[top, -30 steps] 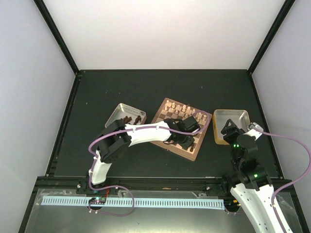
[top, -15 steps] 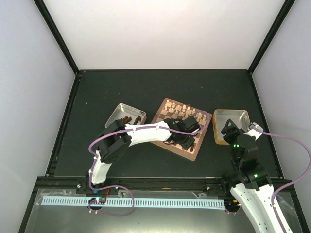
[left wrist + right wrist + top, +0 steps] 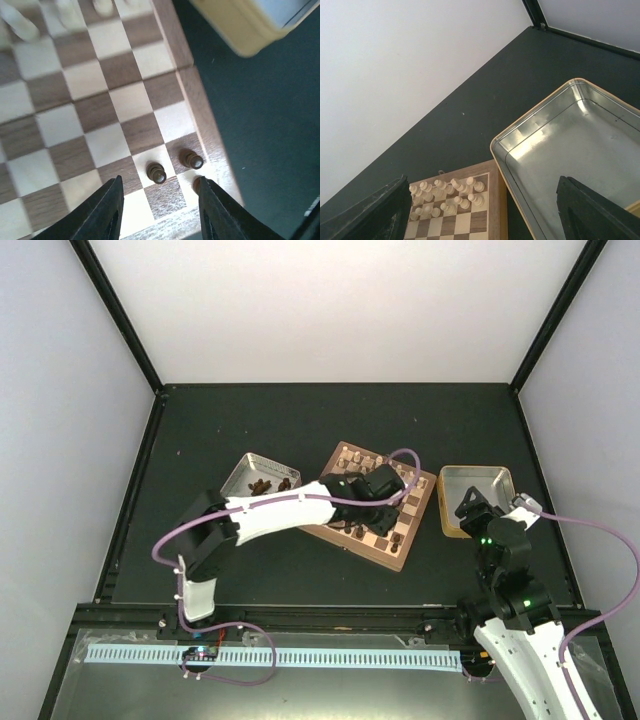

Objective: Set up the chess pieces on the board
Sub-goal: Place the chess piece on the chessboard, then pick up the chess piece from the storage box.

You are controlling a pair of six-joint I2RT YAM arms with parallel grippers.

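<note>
Chess pieces (image 3: 156,172) near board (image 3: 175,35) rim, left claw (image 3: 160,182) wide, empty; right claw (image 3: 482,210) wide too

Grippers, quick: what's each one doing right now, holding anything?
Left gripper: open, holding nothing, above the board.
Right gripper: open, empty, near a metal tray.

The board (image 3: 100,110) is showing light tan and dark brown checks inside a mid-brown rim. Dark brown chess pieces (image 3: 156,173) are standing along its 6 o'clock edge, and cream-white chessmen (image 3: 455,183) are lining its 12 o'clock edge. At its 3 o'clock, a silver tray (image 3: 560,165) is showing a pale yellow rim on the black table (image 3: 300,410).
</note>
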